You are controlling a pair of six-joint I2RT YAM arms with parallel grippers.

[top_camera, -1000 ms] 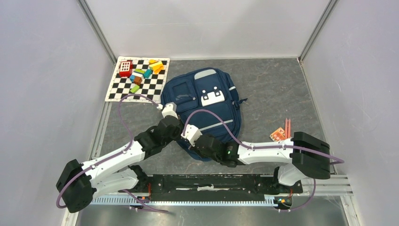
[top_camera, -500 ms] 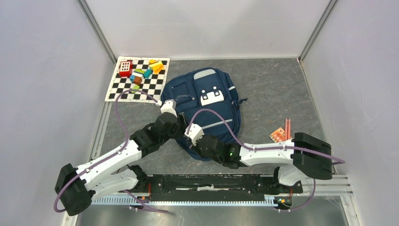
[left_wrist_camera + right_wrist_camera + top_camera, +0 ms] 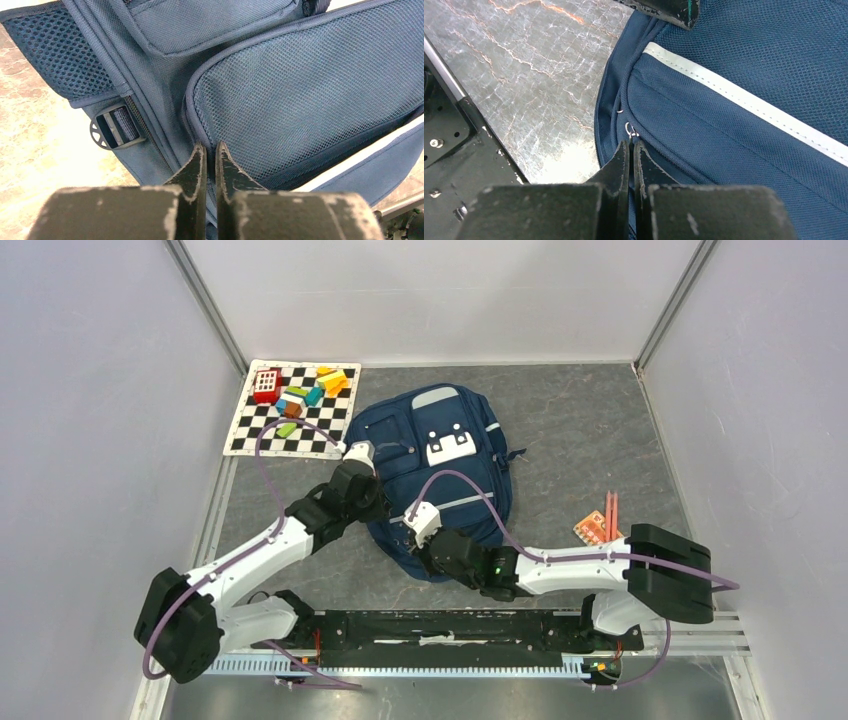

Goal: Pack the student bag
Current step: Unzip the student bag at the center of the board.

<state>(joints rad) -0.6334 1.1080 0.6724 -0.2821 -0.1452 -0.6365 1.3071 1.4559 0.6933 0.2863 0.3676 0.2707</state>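
Overhead first: the student bag (image 3: 440,455) lies flat on the desk (image 3: 585,425), front face up, about mid-desk and just right of a chequered mat (image 3: 262,435) carrying coloured blocks (image 3: 300,395). Its long axis runs near to far with a slight lean. The grey-patched top end points to the far wall and the bottom end points toward the arm bases. Both arms reach over its near-left quarter. A small orange item (image 3: 590,528) sits well apart to the right. Left wrist view: the left gripper (image 3: 210,149) has its fingers drawn to a narrow slit over the piped seam of a mesh-faced panel, apparently nipping that edge, though I cannot be sure any cloth is caught. A plastic strap buckle (image 3: 115,131) lies just left of it. Right wrist view: the right gripper (image 3: 631,145) has its fingers pressed together at the bag's near-left rim, directly below a small metal zip ring (image 3: 630,131). Whether a pull tab sits between them I cannot tell. Judgement on handling: soft woven fabric, limp, likely light, so it will fold and slide on the smooth desk instead of resisting. Best holds are the zip pull, the piped seams and the straps. One arm should pin the cloth while the other draws the zip.
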